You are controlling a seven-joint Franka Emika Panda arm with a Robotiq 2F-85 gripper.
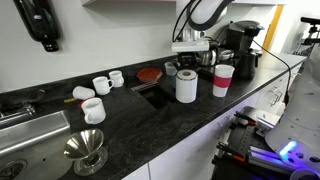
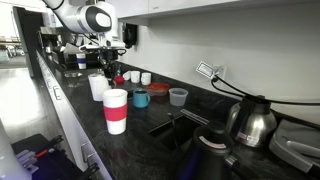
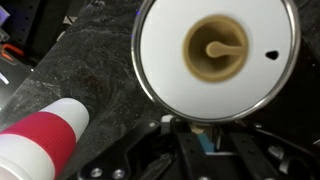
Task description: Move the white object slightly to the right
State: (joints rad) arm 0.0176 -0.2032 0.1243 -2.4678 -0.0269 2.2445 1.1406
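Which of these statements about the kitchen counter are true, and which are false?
1. The white roll is held above the counter. True.
2. The paper cup with the red band lies on its side. False: it stands upright beside the roll.
3. A metal funnel sits near the sink. True.
4. The gripper is over the paper cup. False: it holds the white roll.
5. The kettle stands between the roll and the paper cup. False: nothing stands between them, and the kettle is elsewhere on the counter.
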